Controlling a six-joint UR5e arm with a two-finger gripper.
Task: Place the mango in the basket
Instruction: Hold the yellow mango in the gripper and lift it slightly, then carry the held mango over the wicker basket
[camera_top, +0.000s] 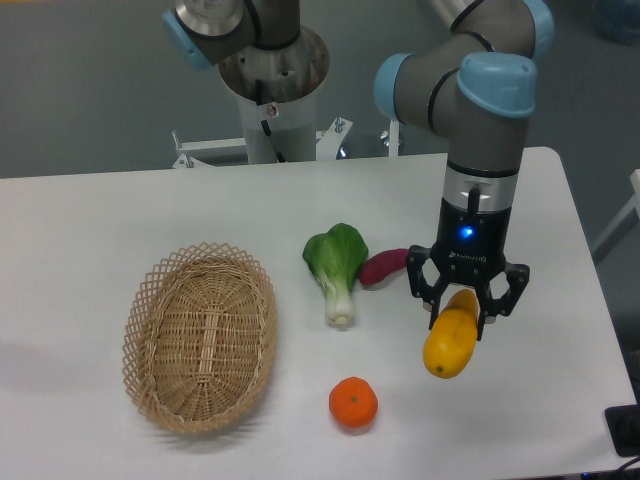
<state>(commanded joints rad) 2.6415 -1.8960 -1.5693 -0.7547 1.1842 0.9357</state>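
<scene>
The mango (450, 341), a long yellow-orange fruit, hangs tilted at the right side of the table with its upper end between the fingers of my gripper (464, 309), which is shut on it. Whether its lower end touches the table I cannot tell. The basket (200, 336), an oval tan wicker one with a lattice rim, lies far to the left and holds nothing.
A bok choy (338, 268) lies between basket and gripper. A purple-red sweet potato (383, 266) sits just left of the gripper. A small round orange (353, 402) rests near the front edge. The robot base (272, 80) stands behind the table.
</scene>
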